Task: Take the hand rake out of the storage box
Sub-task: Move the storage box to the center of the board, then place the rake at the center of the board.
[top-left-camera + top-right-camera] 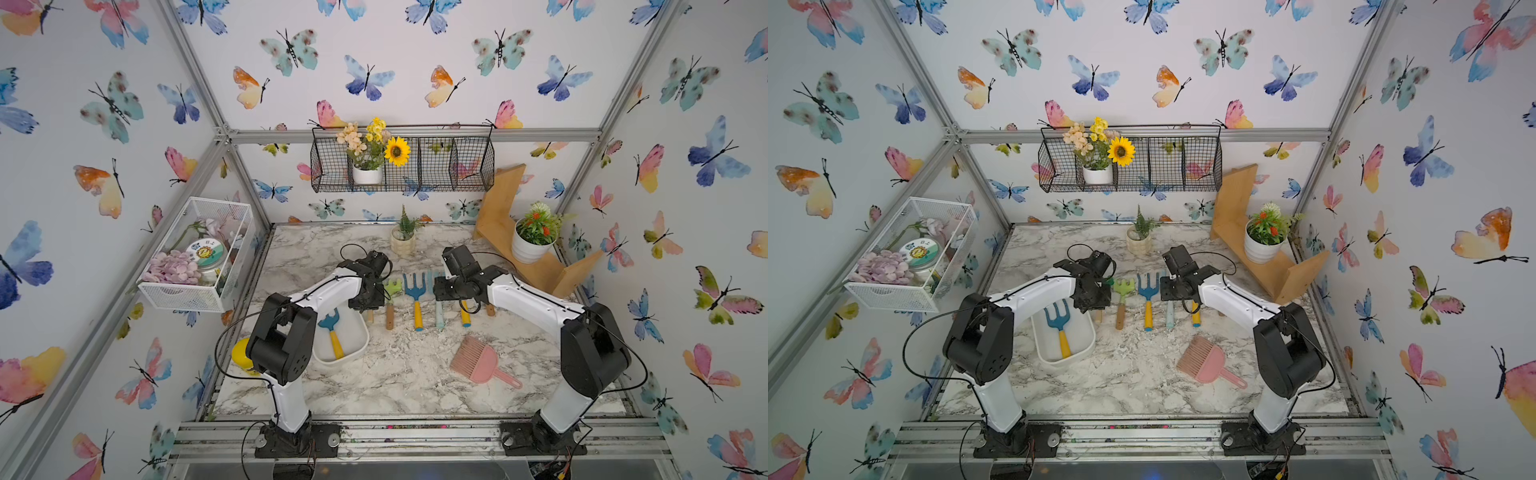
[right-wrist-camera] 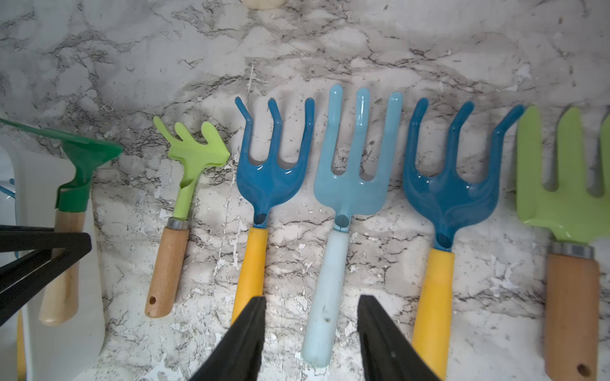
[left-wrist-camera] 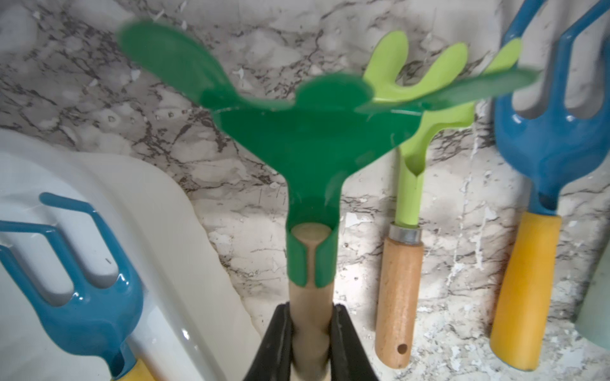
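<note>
Bright, soft, even light; only faint shadows on white marble-patterned tabletop (image 1: 395,374). Wide-angle stretch toward edges in both top views. In left wrist view, dark green fan-shaped hand rake (image 3: 307,138) blurred; small glare on glossy dark blue three-pronged fork (image 3: 92,306).

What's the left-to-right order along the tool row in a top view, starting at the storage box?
storage box → dark green hand rake, clamped in the left gripper → lime rake → blue rake with yellow handle → pale blue fork's handle → another yellow handle, head hidden.
</note>
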Tool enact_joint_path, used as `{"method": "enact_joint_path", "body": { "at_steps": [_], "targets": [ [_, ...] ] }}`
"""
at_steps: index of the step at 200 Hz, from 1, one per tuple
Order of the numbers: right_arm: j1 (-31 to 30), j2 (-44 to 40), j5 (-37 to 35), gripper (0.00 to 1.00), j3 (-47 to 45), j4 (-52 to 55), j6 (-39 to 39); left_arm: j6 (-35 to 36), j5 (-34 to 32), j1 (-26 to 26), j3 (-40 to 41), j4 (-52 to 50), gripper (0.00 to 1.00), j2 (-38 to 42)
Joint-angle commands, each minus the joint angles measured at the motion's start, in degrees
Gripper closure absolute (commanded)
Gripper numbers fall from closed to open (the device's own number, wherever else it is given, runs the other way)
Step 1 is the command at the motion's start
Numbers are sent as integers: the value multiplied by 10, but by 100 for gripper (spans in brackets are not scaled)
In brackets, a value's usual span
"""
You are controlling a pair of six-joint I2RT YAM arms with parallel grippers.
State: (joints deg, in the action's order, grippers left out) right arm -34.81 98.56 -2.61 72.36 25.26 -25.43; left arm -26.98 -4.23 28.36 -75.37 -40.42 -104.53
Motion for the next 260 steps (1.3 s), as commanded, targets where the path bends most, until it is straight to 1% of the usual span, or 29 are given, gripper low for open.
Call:
{"method": "enact_joint_path", "body": {
  "at_steps": [1,67,92,119,206,260],
  "targets": [
    [3,-8,-6,49,4,13,2,17,-18,-18,19,17,87,14],
    [3,-5,-2,49,9,14,2,39,-24,-45,57,21,88,34],
    [3,-4,-1,49,8,13,2,51,-28,-49,59,22,88,34],
    [3,-4,-2,49,7,12,1,55,-9,-46,42,24,88,21],
    [3,-8,-5,49,-6,10,2,34,13,-40,-22,27,88,-49],
    [3,-10,-6,49,-10,8,2,27,17,-39,-32,24,88,-70]
  ]
}}
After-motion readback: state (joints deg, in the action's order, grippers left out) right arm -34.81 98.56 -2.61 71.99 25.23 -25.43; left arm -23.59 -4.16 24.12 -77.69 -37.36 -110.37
